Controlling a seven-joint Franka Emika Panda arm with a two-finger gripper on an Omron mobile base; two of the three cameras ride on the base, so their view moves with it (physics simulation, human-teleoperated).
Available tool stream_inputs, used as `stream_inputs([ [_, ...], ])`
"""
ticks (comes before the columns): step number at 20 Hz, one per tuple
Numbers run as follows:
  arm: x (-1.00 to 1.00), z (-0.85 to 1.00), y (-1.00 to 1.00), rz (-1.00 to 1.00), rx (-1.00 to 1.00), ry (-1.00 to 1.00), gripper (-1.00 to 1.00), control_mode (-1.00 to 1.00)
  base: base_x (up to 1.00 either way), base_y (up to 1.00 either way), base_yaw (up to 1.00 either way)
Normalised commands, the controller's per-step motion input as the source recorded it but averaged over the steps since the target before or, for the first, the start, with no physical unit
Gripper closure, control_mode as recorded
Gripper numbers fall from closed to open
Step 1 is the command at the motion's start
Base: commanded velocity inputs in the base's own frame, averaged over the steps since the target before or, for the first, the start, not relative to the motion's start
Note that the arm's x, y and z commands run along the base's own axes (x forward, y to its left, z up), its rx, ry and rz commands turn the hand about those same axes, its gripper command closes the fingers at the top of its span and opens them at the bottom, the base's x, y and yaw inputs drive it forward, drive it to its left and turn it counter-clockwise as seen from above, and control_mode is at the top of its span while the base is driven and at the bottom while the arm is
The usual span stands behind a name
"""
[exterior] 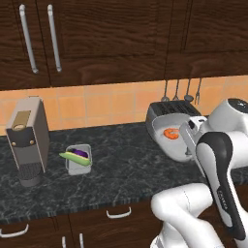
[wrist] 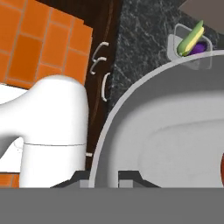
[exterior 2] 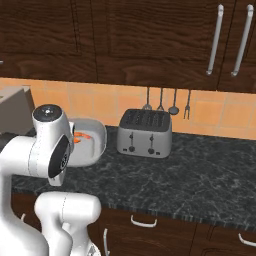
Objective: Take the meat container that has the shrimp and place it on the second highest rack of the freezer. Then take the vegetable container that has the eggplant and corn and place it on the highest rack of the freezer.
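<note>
Dark marbled stone formed the counter [exterior: 126, 164] on which the work took place, with wooden drawers below it and dark cabinets above an orange tiled wall. Nearest the cameras, the white arm carried the end effector [wrist: 104, 177], whose two fingertips stood close together on either side of the rim of the meat container [exterior: 170, 140]; the grip was therefore closed on that rim. That container, a pale grey bowl-like tub, hung tilted above the counter in front of the toaster [exterior 2: 145, 132], and the orange shrimp [exterior: 171, 133] lay inside it. Further left on the counter, well apart from the arm, the vegetable container [exterior: 77, 159] rested upright with the corn [exterior: 73, 158] and the purple eggplant [exterior: 79, 153] in it, just beside the coffee machine [exterior: 29, 140]. As a judgement, the first pick was complete, but transport to the freezer's second highest rack remained, and the entire second container transfer to the highest rack had not begun.
</note>
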Motion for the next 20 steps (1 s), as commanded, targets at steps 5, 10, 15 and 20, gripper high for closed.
stream_inputs([
  [5,0.0,0.0,0.0,0.0,0.0,0.0,1.0,1.0,-0.43,0.0,-0.35],
  [10,0.0,0.0,0.0,0.0,0.0,0.0,1.0,1.0,-0.48,0.0,-0.61],
  [15,0.0,0.0,0.0,0.0,0.0,0.0,1.0,1.0,-0.41,0.0,-0.68],
  [20,0.0,0.0,0.0,0.0,0.0,0.0,1.0,1.0,-0.38,-0.07,-0.65],
])
